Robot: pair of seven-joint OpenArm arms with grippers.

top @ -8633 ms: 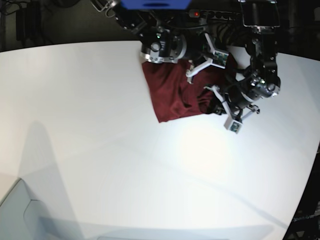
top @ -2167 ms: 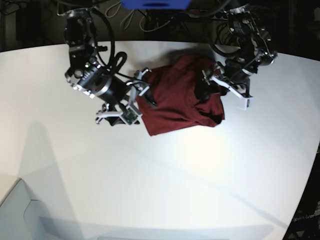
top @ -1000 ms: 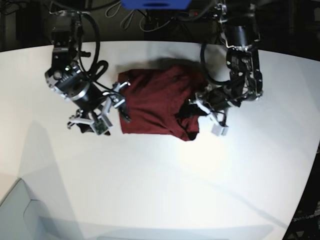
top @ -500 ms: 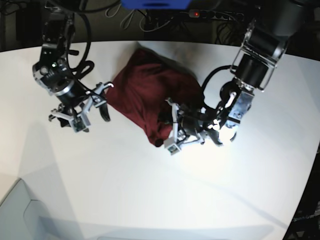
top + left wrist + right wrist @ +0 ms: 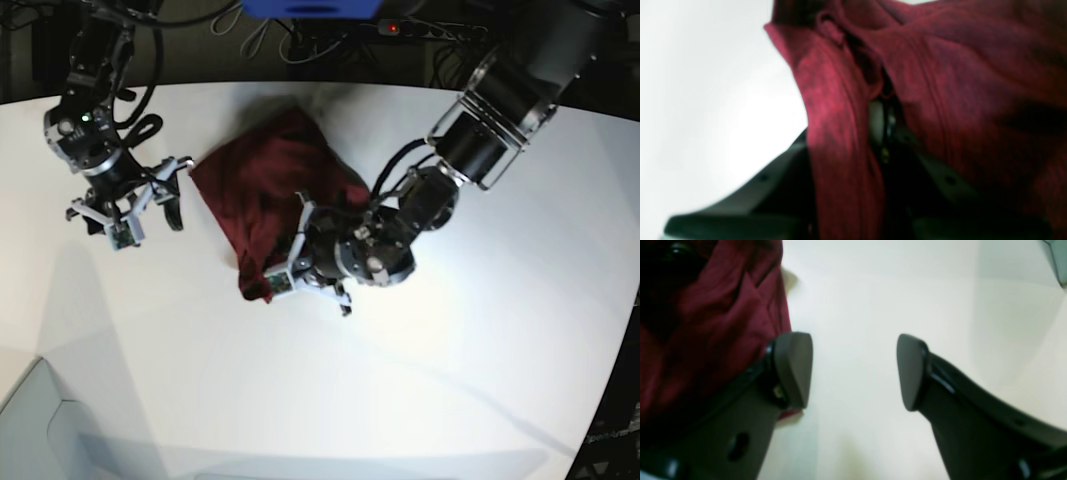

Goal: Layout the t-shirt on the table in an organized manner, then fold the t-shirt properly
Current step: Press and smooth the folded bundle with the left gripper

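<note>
The maroon t-shirt (image 5: 270,185) lies bunched and wrinkled on the white table (image 5: 400,380), left of centre at the back. My left gripper (image 5: 300,250) sits at the shirt's near edge, shut on a fold of it. In the left wrist view the cloth (image 5: 957,83) drapes over both fingers, and the left gripper (image 5: 880,116) pinches it between them. My right gripper (image 5: 165,195) hovers just left of the shirt, open. In the right wrist view the right gripper (image 5: 853,370) holds nothing, with bare table (image 5: 857,290) between its fingers and the shirt (image 5: 706,323) beside its left finger.
Cables and dark equipment (image 5: 300,40) line the table's curved far edge. A pale grey-blue box (image 5: 40,430) sits at the front left corner, and its corner (image 5: 1057,260) shows in the right wrist view. Bare tabletop spreads in front and to the right.
My left arm has pulled the shirt's edge toward the view's left, bunching the cloth. My right arm has drawn off to the left, away from the shirt, still open.
</note>
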